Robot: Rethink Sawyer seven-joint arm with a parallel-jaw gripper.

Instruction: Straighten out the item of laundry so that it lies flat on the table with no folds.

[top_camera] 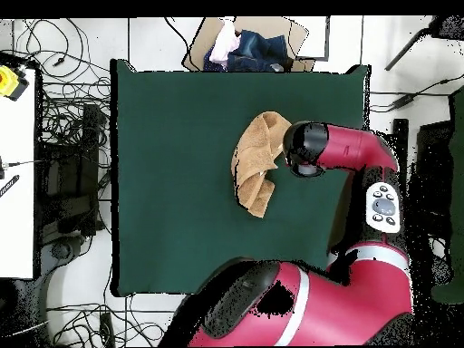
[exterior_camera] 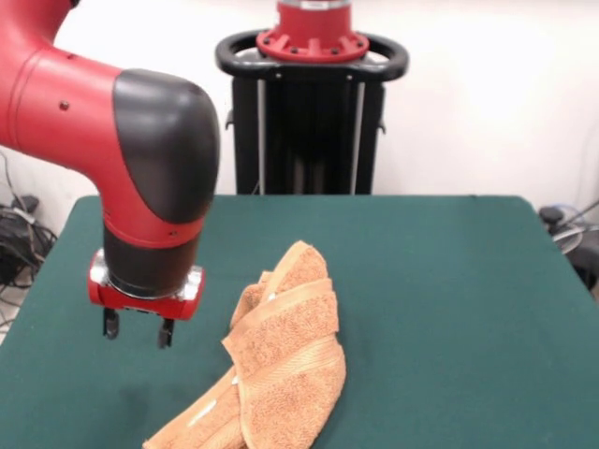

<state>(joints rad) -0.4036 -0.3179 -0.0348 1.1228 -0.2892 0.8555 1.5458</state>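
Item: hand towel [exterior_camera: 281,360], orange-tan terry cloth. It lies crumpled on the tabletop [exterior_camera: 449,309], folded over itself in several layers, with a woven band stripe running across the top fold. A small white label shows on its lower part, near the bottom of the front view. One end trails down to the bottom of that view; the other end rises in a rounded peak toward the middle of the green surface. In the overhead view the towel [top_camera: 258,161] sits as a narrow bunched heap on the tabletop [top_camera: 172,181], far from flat.

Item: my gripper [exterior_camera: 138,327]. It hangs just beside the towel, at about the height of the towel's middle folds, clear of the cloth and above the green surface. Its two short dark fingers [exterior_camera: 111,324] stand apart with nothing between them. Above them sit my red wrist ring and black forearm shell.

Item: tabletop, dark green, felt-like. It stretches wide past the towel on every side.

Item: black pedestal [exterior_camera: 312,112], beyond the towel at the far edge of the tabletop.
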